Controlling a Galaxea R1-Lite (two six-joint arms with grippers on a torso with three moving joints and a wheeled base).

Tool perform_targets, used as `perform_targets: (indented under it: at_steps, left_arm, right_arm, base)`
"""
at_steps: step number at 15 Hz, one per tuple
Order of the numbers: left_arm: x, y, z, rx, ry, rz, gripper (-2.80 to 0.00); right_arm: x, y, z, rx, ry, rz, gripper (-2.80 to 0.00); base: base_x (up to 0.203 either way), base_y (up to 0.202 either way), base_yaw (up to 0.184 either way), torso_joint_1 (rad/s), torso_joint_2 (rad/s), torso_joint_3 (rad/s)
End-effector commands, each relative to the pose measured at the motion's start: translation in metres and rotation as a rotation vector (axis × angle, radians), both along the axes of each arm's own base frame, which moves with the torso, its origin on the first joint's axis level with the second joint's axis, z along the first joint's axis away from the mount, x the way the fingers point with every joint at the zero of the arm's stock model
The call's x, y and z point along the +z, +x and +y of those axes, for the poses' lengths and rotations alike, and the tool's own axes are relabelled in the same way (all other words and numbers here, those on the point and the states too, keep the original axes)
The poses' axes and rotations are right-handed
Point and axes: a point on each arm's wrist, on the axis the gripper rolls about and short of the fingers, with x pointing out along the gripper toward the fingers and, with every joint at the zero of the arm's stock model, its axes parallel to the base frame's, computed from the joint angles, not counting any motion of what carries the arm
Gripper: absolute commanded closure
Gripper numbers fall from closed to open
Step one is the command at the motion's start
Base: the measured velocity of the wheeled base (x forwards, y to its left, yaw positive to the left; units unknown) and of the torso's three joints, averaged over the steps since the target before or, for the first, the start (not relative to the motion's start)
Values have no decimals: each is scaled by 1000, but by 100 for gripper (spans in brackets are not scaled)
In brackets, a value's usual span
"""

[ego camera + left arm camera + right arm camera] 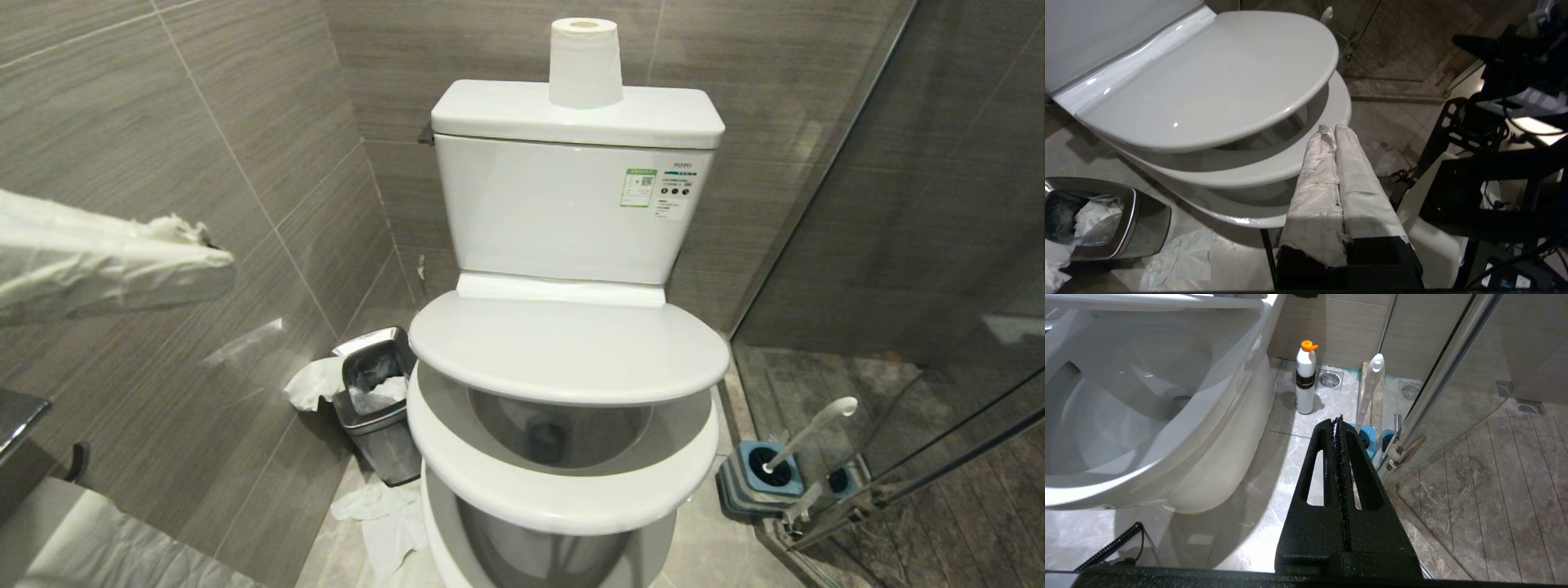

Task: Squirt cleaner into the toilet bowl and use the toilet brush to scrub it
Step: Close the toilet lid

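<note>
The white toilet bowl (457,539) stands in the corner, its lid (563,347) and seat (563,490) both partly raised; its inside (1126,400) shows in the right wrist view. The toilet brush (812,431) leans in a blue holder (763,482) on the floor at the right. Its white handle (1372,384) is also in the right wrist view. The cleaner is in the right wrist view. My left gripper (222,260), wrapped in white, is shut and empty in the air left of the toilet, near the seat's edge (1334,128). My black right gripper (1337,420) is shut, low beside the bowl.
The white cleaner bottle with an orange cap (1305,377) stands on the floor behind the brush holder. A chrome waste bin (375,392) with tissue sits left of the toilet, with paper on the floor (384,523). A paper roll (584,61) tops the tank. A glass partition (898,327) closes the right.
</note>
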Motion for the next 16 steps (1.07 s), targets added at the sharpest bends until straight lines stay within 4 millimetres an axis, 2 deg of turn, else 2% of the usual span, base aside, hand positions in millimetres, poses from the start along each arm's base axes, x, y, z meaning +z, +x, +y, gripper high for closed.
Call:
perform_targets:
  at_steps: [1,3,8,9,11,16]
  left_arm:
    - [11,5,-7,-3,-91,-28,0]
    - [20,26,-29,64,-157,-81,0]
    - [22,74,-83,399,-154,-78,0]
    - [23,77,-92,428,-141,-79,0]
    - [11,73,-104,430,-28,-48,0]
    - [-17,68,-107,444,178,13,0]
  right_arm:
    - [0,0,0,0,0,2,0]
    - [0,0,0,0,0,1,0]
    - [0,0,0,0,0,2,0]
    - [0,0,0,1,0,2,0]
    - [0,0,0,1,0,1,0]
    - [0,0,0,0,0,1,0]
  base:
    - [0,0,0,0,0,0]
    - [0,0,0,0,0,0]
    - [0,0,0,0,0,0]
    - [0,0,0,0,0,0]
    - [0,0,0,0,0,0]
    - [0,0,0,0,0,0]
